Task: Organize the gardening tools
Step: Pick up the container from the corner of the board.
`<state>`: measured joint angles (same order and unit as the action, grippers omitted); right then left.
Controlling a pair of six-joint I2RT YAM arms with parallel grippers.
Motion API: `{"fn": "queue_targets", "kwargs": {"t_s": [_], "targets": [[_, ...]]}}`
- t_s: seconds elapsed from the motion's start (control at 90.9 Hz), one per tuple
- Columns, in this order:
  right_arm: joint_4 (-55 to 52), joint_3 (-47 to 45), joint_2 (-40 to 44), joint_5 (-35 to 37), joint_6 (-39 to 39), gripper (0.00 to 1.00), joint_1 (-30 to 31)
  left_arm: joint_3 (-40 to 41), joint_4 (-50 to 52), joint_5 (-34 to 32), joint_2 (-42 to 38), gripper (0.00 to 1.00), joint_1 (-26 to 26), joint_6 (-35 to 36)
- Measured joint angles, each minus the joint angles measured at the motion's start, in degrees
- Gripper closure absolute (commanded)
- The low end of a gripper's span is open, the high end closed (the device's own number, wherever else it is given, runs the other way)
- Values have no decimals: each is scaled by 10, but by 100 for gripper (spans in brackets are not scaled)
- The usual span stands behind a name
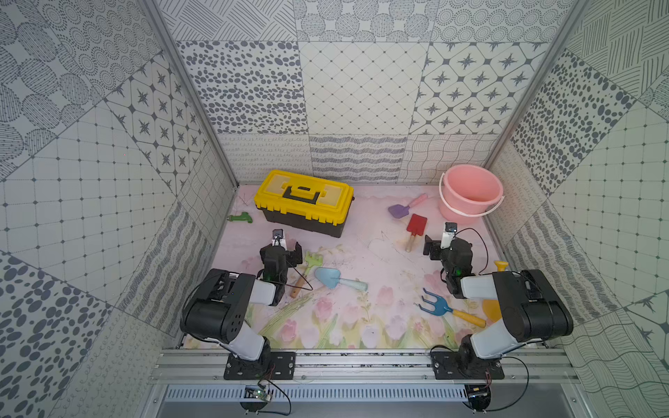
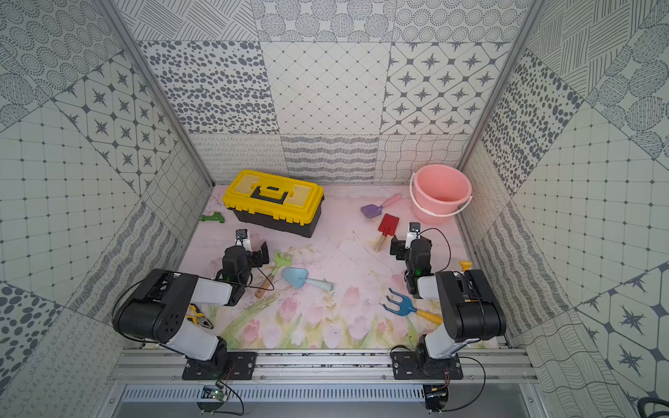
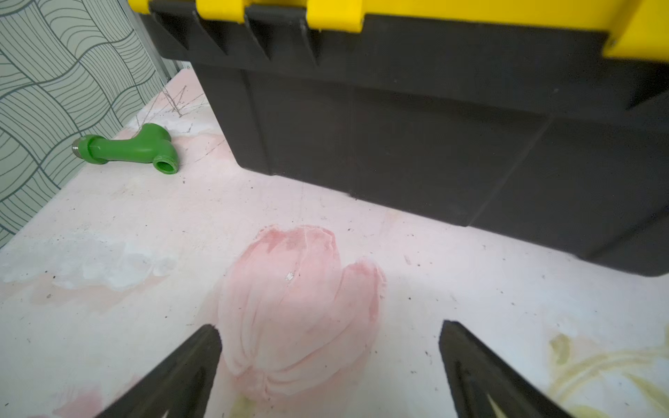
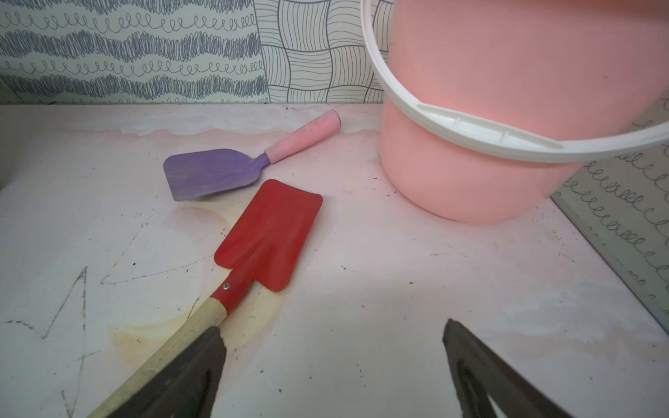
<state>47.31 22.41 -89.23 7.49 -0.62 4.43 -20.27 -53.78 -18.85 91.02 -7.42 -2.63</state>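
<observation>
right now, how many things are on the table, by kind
garden hand tools: 5 (purple scoop, red spade, green rake, light-blue trowel, blue fork)
watering can: 1
bucket: 1
toolbox: 1
pliers: 1
green pipe fitting: 1
total: 10

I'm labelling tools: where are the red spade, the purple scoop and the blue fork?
red spade (image 4: pixel 269 235): right wrist view, blade.
purple scoop (image 4: pixel 213 172): right wrist view, blade.
blue fork (image 1: pixel 442 308): a top view, head.
</observation>
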Motion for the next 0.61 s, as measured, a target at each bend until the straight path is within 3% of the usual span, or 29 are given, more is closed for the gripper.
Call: {"fn": "queue_targets", "kwargs": {"t_s": [0.605], "targets": [[0, 0, 0, 0, 0, 3, 0, -4, 0, 9, 0, 0, 5, -2]]}}
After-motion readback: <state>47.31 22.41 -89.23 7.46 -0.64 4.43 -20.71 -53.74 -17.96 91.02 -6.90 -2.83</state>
